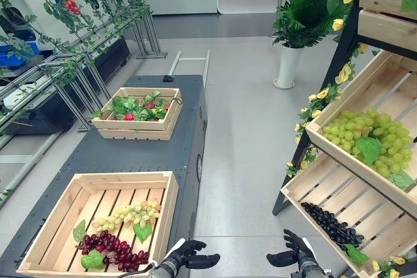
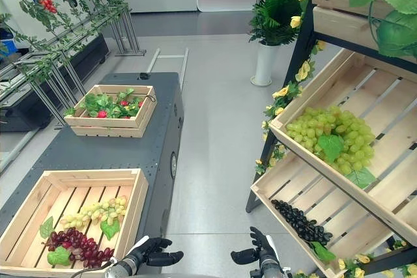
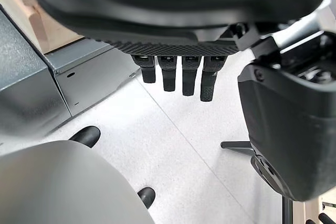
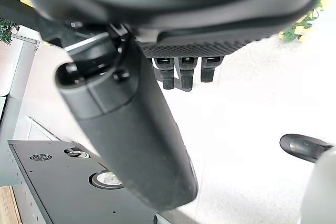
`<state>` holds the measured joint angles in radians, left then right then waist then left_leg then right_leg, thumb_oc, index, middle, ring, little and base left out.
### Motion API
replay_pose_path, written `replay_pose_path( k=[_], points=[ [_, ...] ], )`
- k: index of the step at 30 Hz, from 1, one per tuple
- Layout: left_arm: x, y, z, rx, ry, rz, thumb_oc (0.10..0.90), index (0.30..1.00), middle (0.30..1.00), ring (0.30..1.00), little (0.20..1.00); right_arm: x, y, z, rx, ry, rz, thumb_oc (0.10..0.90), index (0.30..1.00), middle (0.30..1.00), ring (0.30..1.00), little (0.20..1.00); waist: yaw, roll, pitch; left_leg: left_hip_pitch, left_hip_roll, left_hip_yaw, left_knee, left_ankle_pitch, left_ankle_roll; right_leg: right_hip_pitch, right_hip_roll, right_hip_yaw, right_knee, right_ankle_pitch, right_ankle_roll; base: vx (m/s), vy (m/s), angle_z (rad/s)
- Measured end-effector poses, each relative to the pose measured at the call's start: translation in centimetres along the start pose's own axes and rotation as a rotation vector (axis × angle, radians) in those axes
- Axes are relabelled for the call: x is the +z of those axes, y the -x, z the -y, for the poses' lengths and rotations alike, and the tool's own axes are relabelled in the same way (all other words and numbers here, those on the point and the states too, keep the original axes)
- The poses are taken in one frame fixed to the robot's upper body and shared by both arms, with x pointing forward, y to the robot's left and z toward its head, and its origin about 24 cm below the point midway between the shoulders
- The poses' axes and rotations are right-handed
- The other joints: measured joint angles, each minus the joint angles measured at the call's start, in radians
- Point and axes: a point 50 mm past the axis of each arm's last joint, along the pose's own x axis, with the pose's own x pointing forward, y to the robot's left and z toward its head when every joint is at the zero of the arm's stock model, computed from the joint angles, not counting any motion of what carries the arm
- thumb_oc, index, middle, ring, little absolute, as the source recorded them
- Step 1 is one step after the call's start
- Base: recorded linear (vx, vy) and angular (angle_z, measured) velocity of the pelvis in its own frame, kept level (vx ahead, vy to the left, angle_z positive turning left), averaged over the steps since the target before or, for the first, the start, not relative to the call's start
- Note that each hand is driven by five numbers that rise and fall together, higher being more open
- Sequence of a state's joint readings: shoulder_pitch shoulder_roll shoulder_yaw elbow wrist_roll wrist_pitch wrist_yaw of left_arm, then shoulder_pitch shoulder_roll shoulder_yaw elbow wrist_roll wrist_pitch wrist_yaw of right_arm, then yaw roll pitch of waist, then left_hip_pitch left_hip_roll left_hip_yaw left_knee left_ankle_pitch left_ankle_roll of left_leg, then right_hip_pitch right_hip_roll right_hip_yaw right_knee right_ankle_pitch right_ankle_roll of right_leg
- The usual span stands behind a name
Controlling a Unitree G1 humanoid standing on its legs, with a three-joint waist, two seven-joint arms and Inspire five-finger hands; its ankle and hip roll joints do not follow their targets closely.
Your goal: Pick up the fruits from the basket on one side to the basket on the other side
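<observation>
Here, green grapes [image 1: 133, 213] and red grapes [image 1: 111, 249] lie in the near crate [image 1: 45, 226] on the cart [image 1: 124, 157]. Both hands hang empty over the floor with loosely curled fingers, left hand [image 1: 187, 256] beside the crate's corner, right hand [image 1: 294, 254] beside the shelf.

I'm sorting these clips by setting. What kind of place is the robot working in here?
Probably an indoor demo or exhibition hall staged as a fruit stall: a slanted wooden crate shelf holding green grapes, a dark grey metal platform carrying slatted wooden crates, and a potted fern in a white vase on the polished floor.
</observation>
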<state>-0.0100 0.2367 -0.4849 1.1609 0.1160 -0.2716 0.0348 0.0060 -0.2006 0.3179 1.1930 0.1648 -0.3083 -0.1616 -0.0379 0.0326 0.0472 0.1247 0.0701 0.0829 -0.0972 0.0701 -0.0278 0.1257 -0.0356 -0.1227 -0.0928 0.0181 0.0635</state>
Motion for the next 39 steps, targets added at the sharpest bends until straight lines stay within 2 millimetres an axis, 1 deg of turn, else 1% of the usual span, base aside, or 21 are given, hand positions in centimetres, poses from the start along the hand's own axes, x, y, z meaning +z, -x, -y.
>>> replay_pose_path(
  k=[8, 11, 13, 15, 17, 18, 20, 22, 23, 24, 25, 26, 27, 28, 29, 30, 33, 35, 36, 37, 39],
  points=[
    [-0.1, 0.0, 0.0, 0.028, -0.031, 0.0, 0.8, 0.9, 0.9, 0.9, 0.9, 0.1, 0.0, 0.0, 0.005, -0.006, 0.007, 0.8, 0.9, 0.9, 0.9, 0.9, 0.001, 0.003, -0.001, -0.01, 0.0, 0.002, 0.0, 0.001, -0.001, -0.008, -0.001, -0.001, 0.0, 0.002, 0.001, 0.0, 0.003, -0.02],
    [0.3, 0.2, 0.0, 0.045, -0.028, 0.06, 0.8, 0.9, 0.9, 0.9, 0.9, 0.0, 0.0, -0.2, 0.036, -0.038, 0.004, 0.8, 0.9, 0.9, 0.9, 0.9, 0.002, 0.004, 0.0, -0.012, -0.001, 0.0, 0.0, 0.002, -0.002, -0.008, 0.0, -0.003, 0.0, 0.004, -0.001, 0.0, 0.0, 0.0],
    [0.7, 0.2, -0.1, 0.071, -0.021, 0.111, 0.8, 0.9, 0.9, 0.9, 0.9, 0.1, 0.0, -0.2, 0.052, -0.042, 0.004, 0.8, 0.9, 0.9, 0.9, 0.9, 0.005, 0.005, 0.001, -0.014, -0.001, -0.003, 0.0, 0.002, -0.002, -0.007, 0.0, -0.007, 0.0, 0.003, -0.001, -0.03, 0.006, 0.08],
    [1.8, 0.3, -0.4, 0.116, -0.001, 0.199, 0.8, 0.9, 0.9, 0.9, 0.9, 0.0, 0.0, -0.3, 0.077, -0.078, 0.0, 0.8, 0.9, 0.9, 0.9, 0.9, 0.006, 0.005, 0.003, -0.021, -0.002, -0.023, 0.0, 0.005, -0.004, -0.009, -0.001, -0.026, 0.0, 0.002, -0.002, -0.04, 0.01, 0.2],
    [3.4, 0.4, -1.0, 0.169, 0.038, 0.308, 0.8, 0.9, 0.9, 0.9, 0.9, 0.0, 0.0, -0.4, 0.117, -0.124, -0.001, 0.8, 0.9, 0.9, 0.9, 0.9, 0.024, 0.01, 0.01, -0.028, 0.0, -0.029, 0.0, 0.007, -0.006, -0.01, 0.0, -0.03, 0.0, 0.0, 0.0, -0.04, 0.014, 0.1],
    [3.8, 0.5, -1.2, 0.182, 0.046, 0.333, 0.8, 0.9, 0.9, 0.9, 0.9, 0.0, 0.0, -0.3, 0.128, -0.141, -0.002, 0.8, 0.9, 0.9, 0.9, 0.9, 0.026, 0.012, 0.012, -0.03, 0.0, -0.033, 0.0, 0.007, -0.005, -0.011, 0.0, -0.034, 0.0, -0.001, 0.0, -0.05, 0.022, 0.18],
    [5.3, 0.8, -2.4, 0.231, 0.065, 0.427, 0.8, 0.9, 0.9, 0.9, 0.9, 0.1, 0.0, -0.3, 0.172, -0.211, -0.001, 0.8, 0.9, 0.9, 0.9, 0.9, 0.028, 0.018, 0.023, -0.04, -0.001, -0.054, 0.0, 0.013, -0.007, -0.011, 0.0, -0.056, 0.0, -0.002, -0.001, -0.05, 0.031, 0.25],
    [7.4, 1.5, -4.5, 0.343, 0.095, 0.563, 0.8, 0.9, 0.9, 0.9, 0.9, 0.2, 0.0, 0.2, 0.208, -0.294, 0.015, 0.8, 0.9, 0.9, 0.9, 0.9, 0.046, 0.031, 0.043, -0.05, 0.0, -0.068, 0.0, 0.018, -0.009, -0.015, 0.001, -0.071, 0.0, -0.002, -0.002, -0.06, 0.054, 0.19],
    [7.9, 1.8, -5.1, 0.37, 0.089, 0.592, 0.8, 0.9, 0.9, 0.9, 0.9, 0.2, 0.0, 0.3, 0.212, -0.316, 0.02, 0.8, 0.9, 0.9, 0.9, 0.9, 0.049, 0.035, 0.046, -0.053, -0.001, -0.074, 0.0, 0.02, -0.009, -0.015, 0.0, -0.077, 0.0, -0.002, -0.003, -0.05, 0.073, 0.22],
    [9.0, 2.4, -6.5, 0.436, 0.077, 0.661, 0.8, 0.9, 0.9, 0.9, 0.9, 0.2, 0.1, 0.7, 0.206, -0.37, 0.028, 0.8, 0.9, 0.9, 0.9, 0.9, 0.059, 0.042, 0.05, -0.064, -0.002, -0.082, 0.0, 0.022, -0.01, -0.021, 0.0, -0.084, 0.0, -0.001, -0.003, -0.03, 0.064, 0.16],
    [9.4, 2.8, -7.3, 0.469, 0.068, 0.687, 0.8, 0.9, 0.9, 0.9, 0.9, 0.2, 0.1, 0.9, 0.204, -0.403, 0.032, 0.8, 0.9, 0.9, 0.9, 0.9, 0.063, 0.047, 0.053, -0.066, -0.002, -0.083, 0.0, 0.023, -0.011, -0.023, 0.0, -0.085, 0.0, 0.001, -0.001, -0.01, 0.112, 0.14],
    [9.8, 3.3, -8.8, 0.513, 0.033, 0.714, 0.8, 0.9, 0.9, 0.9, 0.9, 0.2, 0.1, 1.3, 0.204, -0.457, 0.045, 0.8, 0.9, 0.9, 0.9, 0.9, 0.069, 0.055, 0.059, -0.068, -0.003, -0.085, 0.0, 0.023, -0.011, -0.023, -0.001, -0.091, 0.0, 0.002, -0.002, 0.0, 0.091, 0.05],
    [9.7, 3.6, -9.5, 0.532, 0.014, 0.717, 0.8, 0.9, 0.9, 0.9, 0.9, 0.3, 0.1, 1.5, 0.204, -0.479, 0.053, 0.8, 0.9, 0.9, 0.9, 0.9, 0.071, 0.061, 0.062, -0.068, -0.003, -0.087, 0.0, 0.023, -0.011, -0.022, -0.002, -0.095, -0.001, 0.002, -0.002, 0.02, 0.123, 0.14],
    [9.4, 4.1, -11.2, 0.56, -0.054, 0.709, 0.8, 0.9, 0.9, 0.9, 0.9, 0.5, 0.1, 1.8, 0.209, -0.534, 0.075, 0.8, 0.9, 0.9, 0.9, 0.9, 0.067, 0.069, 0.067, -0.071, -0.005, -0.097, 0.001, 0.023, -0.01, -0.022, -0.003, -0.104, 0.0, 0.0, -0.001, 0.03, 0.099, 0.13],
    [9.3, 4.3, -11.9, 0.574, -0.086, 0.699, 0.8, 0.9, 0.9, 0.9, 0.9, 0.6, 0.0, 2.0, 0.211, -0.555, 0.084, 0.8, 0.9, 0.9, 0.9, 0.9, 0.067, 0.073, 0.069, -0.071, -0.006, -0.1, 0.0, 0.023, -0.01, -0.021, -0.004, -0.106, -0.001, -0.001, -0.001, 0.04, 0.135, 0.16],
    [8.9, 4.8, -13.3, 0.602, -0.144, 0.68, 0.8, 0.9, 0.9, 0.9, 0.9, 0.7, 0.1, 2.3, 0.211, -0.586, 0.099, 0.8, 0.9, 0.9, 0.9, 0.9, 0.068, 0.082, 0.074, -0.071, -0.007, -0.103, 0.0, 0.023, -0.01, -0.018, -0.005, -0.109, -0.001, -0.002, 0.0, 0.05, 0.124, 0.08],
    [7.8, 6.2, -16.3, 0.669, -0.236, 0.619, 0.8, 0.9, 0.9, 0.9, 0.9, 0.8, 0.1, 3.1, 0.227, -0.58, 0.11, 0.8, 0.9, 0.9, 0.9, 0.9, 0.071, 0.092, 0.08, -0.07, -0.01, -0.107, 0.003, 0.024, -0.01, -0.014, -0.007, -0.113, -0.001, -0.006, 0.002, 0.05, 0.077, 0.06],
    [7.3, 6.9, -17.8, 0.744, -0.263, 0.59, 0.8, 0.9, 0.9, 0.9, 0.9, 0.5, 0.2, 3.4, 0.238, -0.574, 0.104, 0.8, 0.9, 0.9, 0.9, 0.9, 0.081, 0.095, 0.081, -0.068, -0.011, -0.109, 0.0, 0.023, -0.01, -0.01, -0.008, -0.119, -0.002, -0.008, 0.003, 0.07, 0.077, 0.1],
    [7.0, 7.7, -18.9, 0.805, -0.349, 0.573, 0.8, 0.9, 0.9, 0.9, 0.9, 0.2, 0.4, 3.4, 0.242, -0.571, 0.098, 0.8, 0.9, 0.9, 0.9, 0.9, 0.084, 0.093, 0.082, -0.069, -0.011, -0.114, 0.0, 0.023, -0.01, -0.007, -0.007, -0.13, -0.001, -0.011, 0.003, 0.06, 0.065, 0.16],
    [6.7, 8.2, -19.7, 0.851, -0.388, 0.564, 0.8, 0.9, 0.9, 0.9, 0.9, -0.1, 0.5, 3.4, 0.24, -0.57, 0.092, 0.8, 0.9, 0.9, 0.9, 0.9, 0.084, 0.093, 0.083, -0.069, -0.012, -0.12, 0.001, 0.024, -0.01, -0.005, -0.007, -0.134, -0.001, -0.012, 0.003, 0.03, 0.037, 0.16],
    [6.3, 8.9, -20.5, 0.922, -0.454, 0.551, 0.8, 0.9, 0.9, 0.9, 0.9, -0.4, 0.6, 3.5, 0.236, -0.569, 0.081, 0.8, 0.9, 0.9, 0.9, 0.9, 0.095, 0.093, 0.083, -0.071, -0.013, -0.128, 0.0, 0.024, -0.011, -0.003, -0.008, -0.141, -0.001, -0.013, 0.004, 0.03, 0.063, 0.11]
  ],
)
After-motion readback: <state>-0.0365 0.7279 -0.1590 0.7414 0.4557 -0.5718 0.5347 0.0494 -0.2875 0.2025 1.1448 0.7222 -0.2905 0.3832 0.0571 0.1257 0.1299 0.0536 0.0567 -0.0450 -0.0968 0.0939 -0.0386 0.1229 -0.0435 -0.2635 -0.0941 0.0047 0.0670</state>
